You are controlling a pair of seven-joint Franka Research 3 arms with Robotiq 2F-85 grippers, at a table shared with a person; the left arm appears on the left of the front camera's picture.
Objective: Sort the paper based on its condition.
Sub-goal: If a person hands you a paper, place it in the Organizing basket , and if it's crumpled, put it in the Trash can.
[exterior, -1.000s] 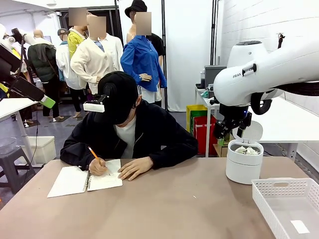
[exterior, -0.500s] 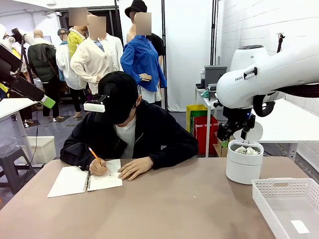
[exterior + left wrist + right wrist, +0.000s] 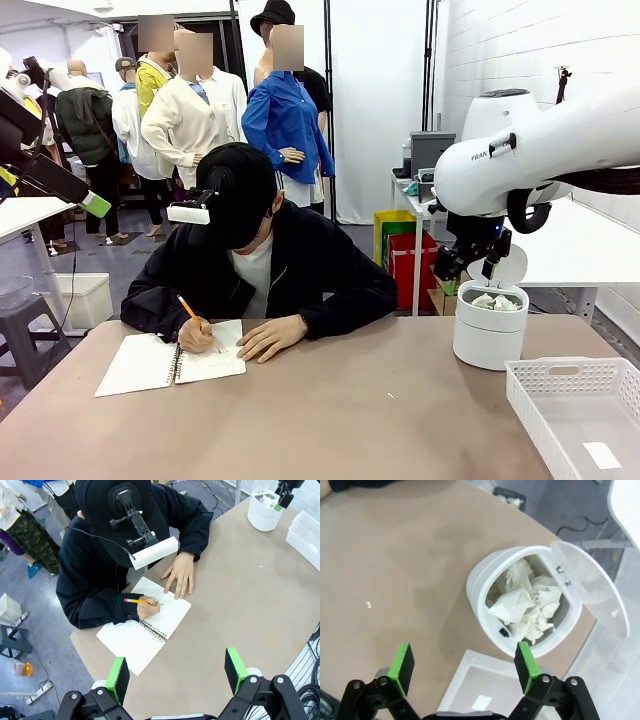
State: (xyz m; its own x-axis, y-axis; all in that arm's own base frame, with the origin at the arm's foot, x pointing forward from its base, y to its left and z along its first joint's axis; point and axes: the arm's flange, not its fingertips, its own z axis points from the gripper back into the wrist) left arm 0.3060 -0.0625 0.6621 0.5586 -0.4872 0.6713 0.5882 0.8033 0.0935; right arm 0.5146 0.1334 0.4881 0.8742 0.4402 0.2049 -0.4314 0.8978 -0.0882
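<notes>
Since the paper [image 3: 527,605] lies as white crumpled lumps inside the small round bin [image 3: 485,615], that part of the sorting looks done, and nothing is pinched right now. The bin's lid [image 3: 592,592] stands flipped up. The right gripper [image 3: 463,665] hangs just above the bin's near side with its green pads spread wide and nothing between them. I think a good next move would be to lift straight up first, so the pads do not bump the rim or the lid.

Just beside the bin sits a white basket [image 3: 575,410] with a small flat label inside. From the front you can see how high the right gripper [image 3: 470,268] hangs over the bin. From its wrist you can look straight down into the bin.

The left gripper [image 3: 177,672] is also spread wide and holds nothing, high over the worktop [image 3: 240,605]. Below it a person's hand [image 3: 148,607] writes in a notebook [image 3: 145,630] with a pencil.
</notes>
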